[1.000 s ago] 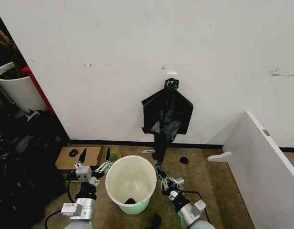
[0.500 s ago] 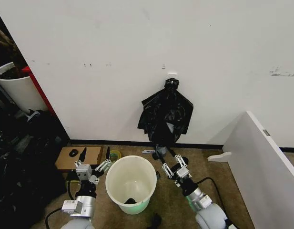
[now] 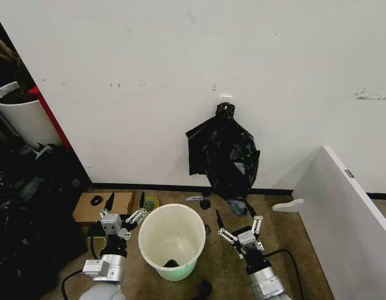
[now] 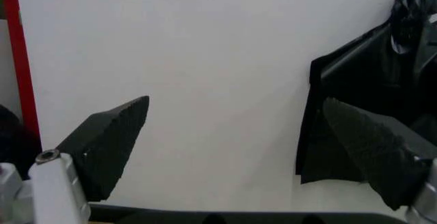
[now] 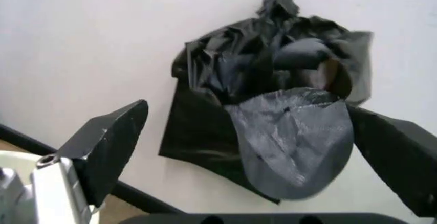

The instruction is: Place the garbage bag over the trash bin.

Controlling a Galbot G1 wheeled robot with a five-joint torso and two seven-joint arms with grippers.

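The garbage bag (image 3: 225, 157) is black, glossy and wrinkled, and hangs bulging from a hook on the white wall. The left wrist view catches the garbage bag (image 4: 382, 81) at its edge; in the right wrist view the garbage bag (image 5: 273, 68) has a greyish bulge low down. The trash bin (image 3: 172, 240), round and white, stands upright on the floor below and left of the bag, with a small dark thing at its bottom. My left gripper (image 3: 124, 211) (image 4: 236, 104) is open beside the bin's left rim. My right gripper (image 3: 238, 219) (image 5: 247, 109) is open just under the bag's lower end, holding nothing.
A flat cardboard box (image 3: 105, 205) and a tape roll (image 3: 151, 203) lie left of the bin. A big white cylinder with a red part (image 3: 20, 115) and dark clutter stand far left. A white panel (image 3: 346, 219) slants along the right. A small black thing (image 3: 204, 289) lies near the bin's front.
My right gripper rose toward the bag's lower end, then shifted right, away from the bin. The bag, flat with a strand stretched down before, now hangs puffed out. The left arm stayed still.
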